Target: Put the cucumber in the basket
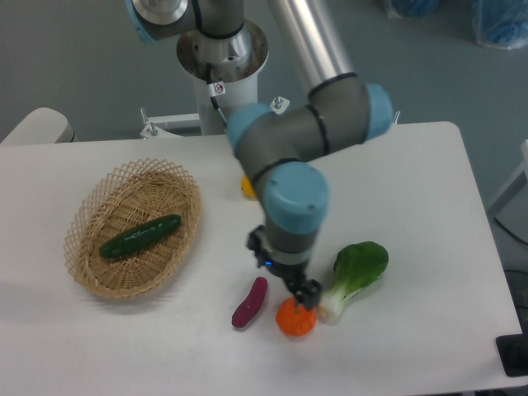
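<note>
The dark green cucumber (pixel 140 237) lies slantwise inside the light tan wicker basket (pixel 91 272) on the left of the white table. My gripper (pixel 304 295) is far to the right of the basket, well above the table, right above an orange round fruit (pixel 296 320). Its fingers are small and dark, and I cannot tell whether they are open or shut. It holds nothing that I can see.
A small purple eggplant (pixel 249 303) lies left of the orange fruit. A bok choy (pixel 356 275) with a white stem lies to its right. A yellow item (pixel 247 187) peeks out behind the arm. The arm's base stands at the table's back edge.
</note>
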Tool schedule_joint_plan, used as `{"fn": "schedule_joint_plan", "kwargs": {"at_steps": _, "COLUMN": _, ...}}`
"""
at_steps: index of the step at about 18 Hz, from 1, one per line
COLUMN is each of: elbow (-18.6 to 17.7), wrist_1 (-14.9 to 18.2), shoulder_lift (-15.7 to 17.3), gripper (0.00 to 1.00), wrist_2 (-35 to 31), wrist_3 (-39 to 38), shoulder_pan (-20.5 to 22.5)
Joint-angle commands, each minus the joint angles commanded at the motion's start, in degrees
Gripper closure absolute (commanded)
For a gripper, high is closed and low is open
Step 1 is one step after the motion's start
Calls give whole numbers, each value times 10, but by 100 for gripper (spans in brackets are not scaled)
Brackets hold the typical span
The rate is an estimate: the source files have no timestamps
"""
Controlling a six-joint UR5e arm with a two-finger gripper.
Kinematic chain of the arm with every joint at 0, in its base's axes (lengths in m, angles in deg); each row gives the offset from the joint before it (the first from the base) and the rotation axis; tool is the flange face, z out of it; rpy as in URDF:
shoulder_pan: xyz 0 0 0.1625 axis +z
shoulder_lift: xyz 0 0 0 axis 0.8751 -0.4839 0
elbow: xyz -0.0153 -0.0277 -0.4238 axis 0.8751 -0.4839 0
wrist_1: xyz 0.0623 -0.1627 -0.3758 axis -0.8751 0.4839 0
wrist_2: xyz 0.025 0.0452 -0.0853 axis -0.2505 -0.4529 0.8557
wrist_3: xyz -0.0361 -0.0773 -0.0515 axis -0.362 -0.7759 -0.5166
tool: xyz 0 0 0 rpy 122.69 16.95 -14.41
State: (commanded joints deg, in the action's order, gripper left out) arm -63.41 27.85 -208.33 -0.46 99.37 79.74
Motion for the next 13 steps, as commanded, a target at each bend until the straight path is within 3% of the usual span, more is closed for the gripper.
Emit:
{"fn": "schedule_joint_plan", "kwargs": {"at_steps": 9, "elbow": 62, "wrist_1": -2, "shoulder_lift": -52, "gripper": 0, "wrist_2": -2, "wrist_3": 69, "shoulder_pan": 35}}
{"fn": "schedule_joint_plan", "kwargs": {"at_steps": 13, "elbow": 69, "wrist_1": -5, "shoulder_lift": -64, "gripper": 0, "wrist_2": -14, "wrist_3": 73, "shoulder_pan": 35}}
